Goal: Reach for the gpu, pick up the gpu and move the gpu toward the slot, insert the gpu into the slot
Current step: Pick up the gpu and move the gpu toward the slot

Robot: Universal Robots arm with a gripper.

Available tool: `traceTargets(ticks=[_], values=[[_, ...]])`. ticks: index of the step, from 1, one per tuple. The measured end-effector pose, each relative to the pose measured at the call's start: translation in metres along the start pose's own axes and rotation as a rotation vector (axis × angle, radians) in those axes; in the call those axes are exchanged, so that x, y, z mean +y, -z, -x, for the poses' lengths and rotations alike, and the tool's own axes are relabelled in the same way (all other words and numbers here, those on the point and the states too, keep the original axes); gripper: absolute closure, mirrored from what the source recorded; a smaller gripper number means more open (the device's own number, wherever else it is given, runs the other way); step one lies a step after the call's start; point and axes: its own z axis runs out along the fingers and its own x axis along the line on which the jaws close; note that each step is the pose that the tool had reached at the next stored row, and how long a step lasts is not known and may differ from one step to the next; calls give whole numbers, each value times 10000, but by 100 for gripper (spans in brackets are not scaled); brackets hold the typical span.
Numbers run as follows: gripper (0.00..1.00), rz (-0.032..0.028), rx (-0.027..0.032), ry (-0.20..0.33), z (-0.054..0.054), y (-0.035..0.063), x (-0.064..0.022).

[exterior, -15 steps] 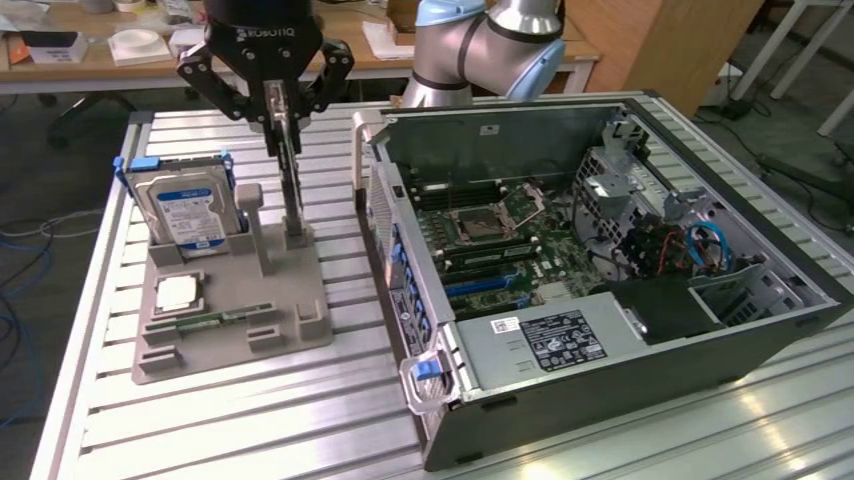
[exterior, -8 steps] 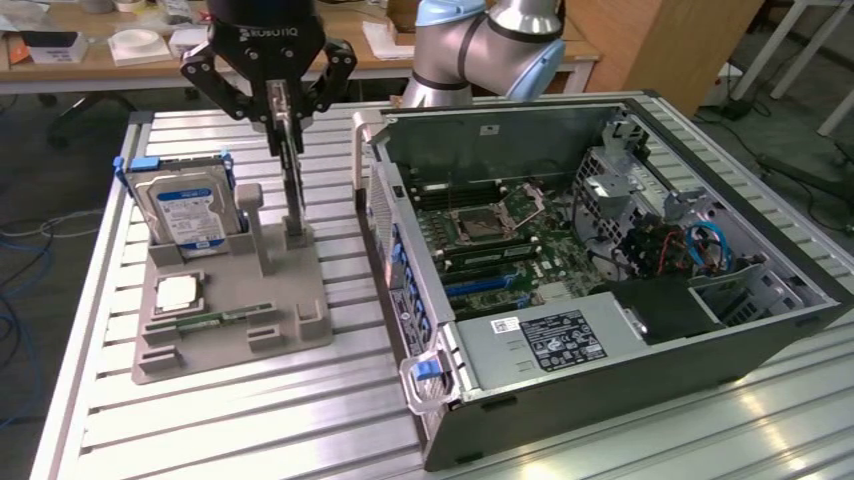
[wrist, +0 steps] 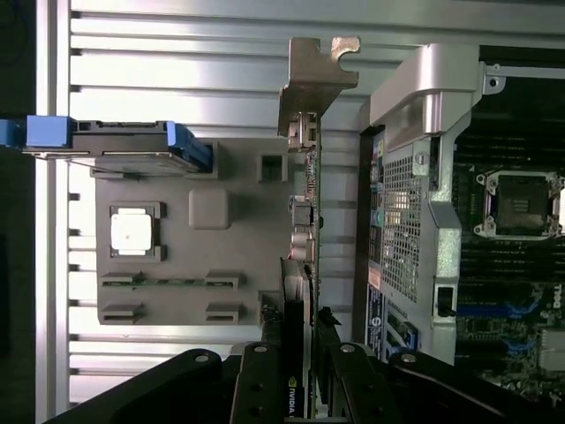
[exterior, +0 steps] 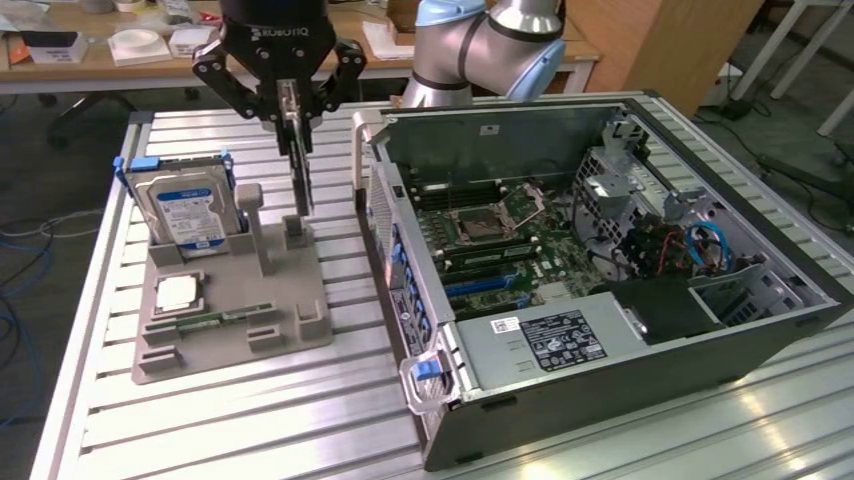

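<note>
Two black, jointed fingers (wrist: 263,380) of the gripper (exterior: 295,125) are clamped on the gpu (exterior: 302,175), a thin, flat, dark card held upright and edge-on, with a folded grey metal bracket (wrist: 313,79) at one end. The card hangs over the matte grey moulded holder (exterior: 267,330), its lower edge right at the holder's posts; I cannot tell whether it is clear of them. A silver hard drive (exterior: 184,205) with blue rails stands in the same holder, near a square, shiny processor (wrist: 132,231). Just beside the holder, on the ribbed aluminium table (exterior: 240,430), lies the open dark steel computer case (exterior: 601,410), its green motherboard (exterior: 514,245) exposed.
</note>
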Motion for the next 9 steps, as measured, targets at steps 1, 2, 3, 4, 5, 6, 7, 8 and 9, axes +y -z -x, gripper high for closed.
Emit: traceTargets(ticks=[1, 2, 3, 4, 5, 6, 7, 8, 9], values=[[74, -11, -1, -38, 5, 0, 0], [74, -20, -2, -71, 12, 1, 0], [74, -31, -3, -110, 16, 2, 0], [74, -49, -4, -157, 18, 3, 0], [74, -63, -7, -195, 23, 4, 0], [74, -72, -8, -226, 31, 4, -1], [74, -77, -9, -252, 37, 4, -1], [74, -81, -9, -272, 43, 4, 0], [74, -84, -9, -284, 49, 4, 0]])
